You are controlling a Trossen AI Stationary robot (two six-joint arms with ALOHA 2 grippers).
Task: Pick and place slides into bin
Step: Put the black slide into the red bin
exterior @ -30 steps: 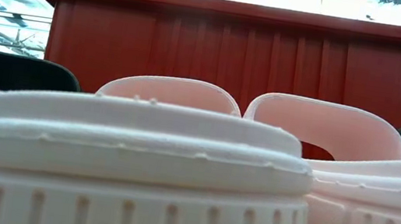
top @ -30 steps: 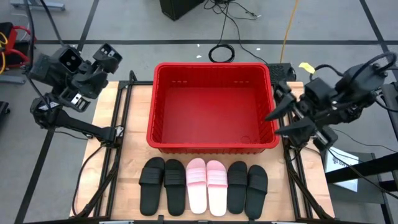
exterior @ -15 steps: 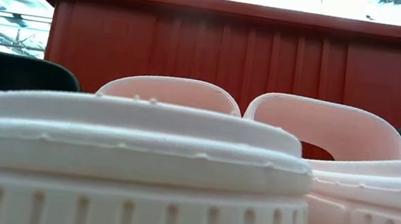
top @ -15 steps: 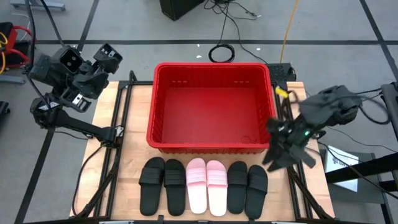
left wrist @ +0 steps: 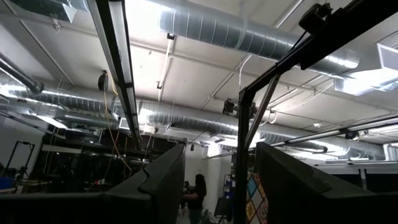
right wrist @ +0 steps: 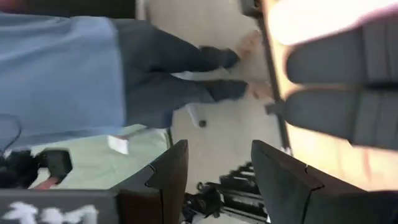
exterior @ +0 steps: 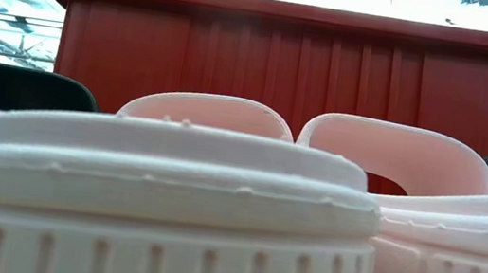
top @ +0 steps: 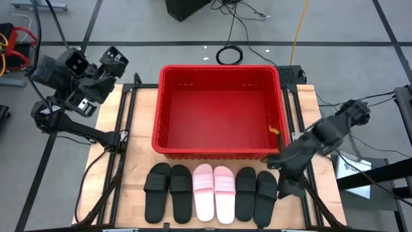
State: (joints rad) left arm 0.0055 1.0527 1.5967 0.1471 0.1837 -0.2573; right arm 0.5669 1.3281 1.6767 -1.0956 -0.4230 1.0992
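Note:
Six slides lie side by side near the table's near edge, soles down: two black, two light pink, two black. The pink pair fills the low view. The red bin stands behind them and also shows in the low view. My right gripper is open and blurred, just right of the rightmost black slide, which shows in its wrist view. My left gripper is open, raised at the far left.
Black rails run along both sides of the wooden table. The bin stands close behind the row of slides. A person in a blue top and dark trousers shows beyond the table in the right wrist view. Cables lie on the floor behind.
My right gripper has swung from beside the bin's right wall toward the table's near edge and down, turning as it went, and is now next to the rightmost black slide. The slides and the bin have not moved.

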